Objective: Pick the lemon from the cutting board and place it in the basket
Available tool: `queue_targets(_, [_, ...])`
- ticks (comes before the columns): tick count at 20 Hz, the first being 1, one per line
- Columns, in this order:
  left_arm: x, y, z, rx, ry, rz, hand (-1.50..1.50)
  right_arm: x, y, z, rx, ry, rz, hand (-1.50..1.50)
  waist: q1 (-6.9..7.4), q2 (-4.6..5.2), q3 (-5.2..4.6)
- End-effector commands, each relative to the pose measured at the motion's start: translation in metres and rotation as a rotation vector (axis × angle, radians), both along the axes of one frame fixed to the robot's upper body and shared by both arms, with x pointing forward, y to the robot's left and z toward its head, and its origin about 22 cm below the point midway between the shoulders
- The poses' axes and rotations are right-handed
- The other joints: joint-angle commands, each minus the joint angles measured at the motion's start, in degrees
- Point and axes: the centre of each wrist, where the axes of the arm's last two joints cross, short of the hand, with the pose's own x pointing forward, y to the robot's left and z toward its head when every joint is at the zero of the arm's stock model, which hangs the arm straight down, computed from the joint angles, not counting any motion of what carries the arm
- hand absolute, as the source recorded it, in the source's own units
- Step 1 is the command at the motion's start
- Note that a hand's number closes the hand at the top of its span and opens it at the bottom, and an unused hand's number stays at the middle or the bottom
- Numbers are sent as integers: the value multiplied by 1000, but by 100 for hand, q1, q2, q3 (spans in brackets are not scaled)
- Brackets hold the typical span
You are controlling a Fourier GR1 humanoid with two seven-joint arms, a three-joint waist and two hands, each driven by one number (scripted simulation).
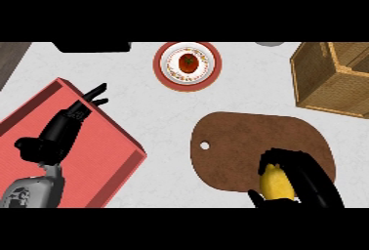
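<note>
Pale grey marbled counter (166, 112) fills the head view, and the brown cutting board (245, 141), a rounded slab with a small hole near its left edge, lies at its middle and serves as the landmark for everything else. On the board's lower right part sits the lemon (276, 183), an elongated yellow fruit whose long axis runs roughly up and down in the view, its narrower end pointing away from the robot toward the board's far edge. The right hand (306, 178) is curled over and round the lemon, black fingers arched across its top and down its right side, thumb apparently below its left side, though that part is hard to make out at the view's lower edge. Up and to the right of the board stands the woven basket (324, 83), well apart from the lemon. Above and to the left of the board, a red-rimmed plate (163, 73) carries a small red tomato-like thing (189, 62). Left of the board lies a red tray (108, 156), and over it hangs the left hand (75, 114), fingers straight and spread, holding nothing, pointing up and right toward the plate.
</note>
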Motion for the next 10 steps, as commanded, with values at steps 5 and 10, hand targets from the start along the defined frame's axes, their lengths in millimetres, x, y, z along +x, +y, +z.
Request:
queue_targets(5, [0, -2, 3, -5, 3, 1, 0, -33, -20, 78, 355, -273, -34, 150, -37, -10, 3])
queue_targets(10, [-10, 11, 1, -2, -8, 1, 0, -79, -23, 127, 397, -263, -103, 150, 33, 1, -3])
